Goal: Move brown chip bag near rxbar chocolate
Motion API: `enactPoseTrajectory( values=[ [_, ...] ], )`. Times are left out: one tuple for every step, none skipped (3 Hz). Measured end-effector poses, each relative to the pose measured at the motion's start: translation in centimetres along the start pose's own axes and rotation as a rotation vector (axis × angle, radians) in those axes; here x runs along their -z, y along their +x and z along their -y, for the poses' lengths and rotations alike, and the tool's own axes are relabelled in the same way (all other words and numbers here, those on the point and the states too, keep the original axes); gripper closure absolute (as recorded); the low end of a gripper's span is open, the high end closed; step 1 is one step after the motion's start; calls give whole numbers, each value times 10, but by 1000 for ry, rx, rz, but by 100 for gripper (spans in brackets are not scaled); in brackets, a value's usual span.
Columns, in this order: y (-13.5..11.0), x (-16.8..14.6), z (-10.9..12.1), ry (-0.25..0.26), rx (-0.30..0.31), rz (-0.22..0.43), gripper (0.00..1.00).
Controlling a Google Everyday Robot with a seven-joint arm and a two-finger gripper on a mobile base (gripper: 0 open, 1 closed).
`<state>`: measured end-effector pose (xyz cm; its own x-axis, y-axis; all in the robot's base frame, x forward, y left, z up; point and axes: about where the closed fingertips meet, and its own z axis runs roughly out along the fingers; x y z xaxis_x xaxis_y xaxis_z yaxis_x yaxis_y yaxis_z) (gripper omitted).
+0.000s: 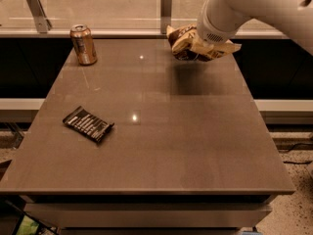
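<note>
Upper right, the claw (208, 46) is clamped on the brown chip bag (181, 42), held above the counter (195, 146) near its far edge. Bare surface stretches to the rxbar chocolate (88, 124) at left.

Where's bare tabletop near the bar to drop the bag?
Free: the table right of the bar through to the right and front edges, and between bar and can. Crowded only back right, where the gripper holds the chip bag aloft.

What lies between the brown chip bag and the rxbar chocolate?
Only bare tabletop from brown chip bag to rxbar chocolate, in the camera view; the can stands aside. The gripper is at the bag.
</note>
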<state>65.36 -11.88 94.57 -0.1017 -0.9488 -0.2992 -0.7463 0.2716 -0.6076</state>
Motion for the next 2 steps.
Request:
enactPoseTrajectory(
  values=[
    [-12, 11, 0, 26, 26, 35, 100],
    [-27, 19, -6, 39, 64, 66, 100]
  ],
)
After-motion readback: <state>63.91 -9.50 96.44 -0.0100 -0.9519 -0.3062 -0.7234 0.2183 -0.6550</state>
